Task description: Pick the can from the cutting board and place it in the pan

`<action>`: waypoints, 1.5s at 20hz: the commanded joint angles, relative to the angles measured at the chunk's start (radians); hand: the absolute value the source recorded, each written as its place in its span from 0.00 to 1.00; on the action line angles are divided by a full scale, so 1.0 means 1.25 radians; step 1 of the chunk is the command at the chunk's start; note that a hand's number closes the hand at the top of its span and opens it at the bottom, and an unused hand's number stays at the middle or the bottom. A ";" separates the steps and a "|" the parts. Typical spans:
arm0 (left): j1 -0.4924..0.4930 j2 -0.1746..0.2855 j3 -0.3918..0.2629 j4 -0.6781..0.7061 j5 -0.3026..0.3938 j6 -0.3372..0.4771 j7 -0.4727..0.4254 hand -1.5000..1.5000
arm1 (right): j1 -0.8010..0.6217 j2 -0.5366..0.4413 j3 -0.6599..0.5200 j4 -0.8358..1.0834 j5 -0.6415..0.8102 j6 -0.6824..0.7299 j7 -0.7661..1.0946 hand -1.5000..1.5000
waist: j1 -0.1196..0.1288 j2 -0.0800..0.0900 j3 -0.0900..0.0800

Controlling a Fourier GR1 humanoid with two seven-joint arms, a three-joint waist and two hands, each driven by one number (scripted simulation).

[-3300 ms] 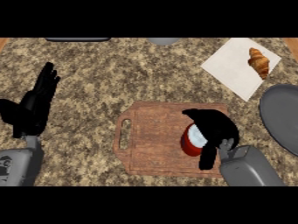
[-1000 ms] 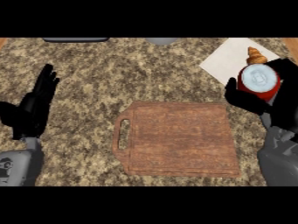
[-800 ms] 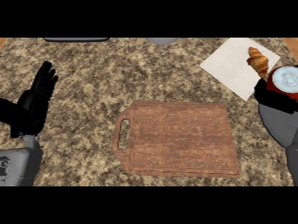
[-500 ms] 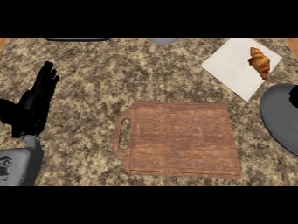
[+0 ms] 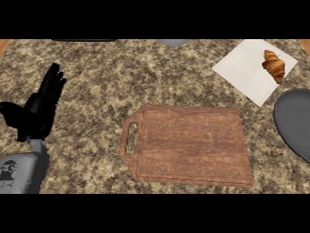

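At left, my left hand [image 5: 33, 116] rests open, holding nothing. Neither can nor right hand in frame; cutting board [image 5: 191, 145] carries none. Best: set it upright mid-pan [image 5: 305, 129], at right.

Even, diffuse light; faint shadows.
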 commanded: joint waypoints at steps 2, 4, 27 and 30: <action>-0.025 -0.004 -0.003 0.033 -0.009 0.002 -0.008 0.50 | -0.081 -0.009 -0.086 0.165 -0.149 0.011 -0.148 1.00 | -0.002 0.003 0.002; -0.021 0.000 -0.004 0.027 -0.007 -0.007 -0.017 0.50 | -0.116 -0.065 -0.090 0.292 -0.134 0.051 -0.173 0.00 | 0.006 0.003 0.001; 0.020 -0.001 0.024 0.019 -0.018 0.020 -0.019 0.50 | 0.065 0.039 -0.288 0.164 -0.531 0.380 -0.532 0.00 | -0.052 -0.016 -0.005; 0.042 0.038 0.054 -0.010 0.011 -0.011 -0.003 0.50 | 0.159 0.094 -0.289 0.045 -0.570 0.438 -0.530 0.00 | -0.062 -0.023 -0.007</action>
